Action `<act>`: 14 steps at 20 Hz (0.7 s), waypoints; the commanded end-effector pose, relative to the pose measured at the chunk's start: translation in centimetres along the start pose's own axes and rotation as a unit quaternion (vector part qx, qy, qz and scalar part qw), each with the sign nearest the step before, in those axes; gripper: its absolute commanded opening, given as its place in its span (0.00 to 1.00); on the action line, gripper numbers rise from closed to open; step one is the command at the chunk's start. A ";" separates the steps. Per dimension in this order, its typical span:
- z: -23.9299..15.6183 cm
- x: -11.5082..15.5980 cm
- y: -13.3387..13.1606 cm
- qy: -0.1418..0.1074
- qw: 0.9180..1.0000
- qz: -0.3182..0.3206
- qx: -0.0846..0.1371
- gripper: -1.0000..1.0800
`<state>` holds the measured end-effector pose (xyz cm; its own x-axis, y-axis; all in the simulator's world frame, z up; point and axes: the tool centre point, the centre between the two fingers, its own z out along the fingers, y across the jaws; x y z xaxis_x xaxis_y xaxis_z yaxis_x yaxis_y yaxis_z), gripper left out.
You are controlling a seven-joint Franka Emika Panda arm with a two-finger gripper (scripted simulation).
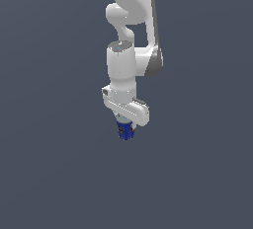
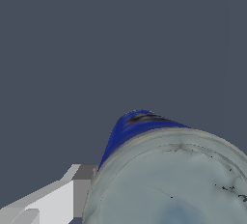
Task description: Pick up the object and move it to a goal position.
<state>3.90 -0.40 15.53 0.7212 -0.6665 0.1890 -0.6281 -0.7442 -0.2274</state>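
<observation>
The object, a small blue can [image 1: 125,131], hangs under the white arm's hand in the middle of the exterior view, its blue body and part of its pale lid showing beneath the gripper [image 1: 126,127]. The gripper is shut on it. In the wrist view the can [image 2: 140,124] fills the near corner, with its pale grey lid toward the camera and its blue side with a dark label mark beyond. One white and grey finger [image 2: 72,189] presses against the can's side; the other finger is out of frame.
A plain dark grey surface [image 1: 59,173] fills both views around the arm. No other object, edge or marker shows.
</observation>
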 end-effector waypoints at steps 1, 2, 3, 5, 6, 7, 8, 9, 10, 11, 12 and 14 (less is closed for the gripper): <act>-2.0 2.3 -1.1 0.025 0.999 -0.008 0.030 0.00; -2.7 3.2 -1.5 0.034 0.999 -0.011 0.041 0.00; -3.5 3.9 -1.9 0.042 0.998 -0.014 0.052 0.00; -4.9 5.3 -2.5 0.058 0.995 -0.020 0.073 0.00; -5.6 6.0 -2.8 0.065 0.994 -0.023 0.082 0.00; -6.3 6.6 -3.1 0.072 0.993 -0.025 0.091 0.00; -6.9 7.1 -3.4 0.079 0.991 -0.028 0.100 0.00; -7.6 7.7 -3.6 0.086 0.990 -0.030 0.109 0.00; -8.2 8.2 -3.8 0.092 0.988 -0.032 0.117 0.00; -8.9 8.6 -4.0 0.098 0.987 -0.034 0.125 0.00; -9.5 9.1 -4.2 0.103 0.985 -0.037 0.133 0.00; -10.7 9.9 -4.5 0.114 0.982 -0.041 0.148 0.00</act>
<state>10.34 -3.83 27.23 0.6699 -0.6266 0.3981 -0.4555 -0.7704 -0.4461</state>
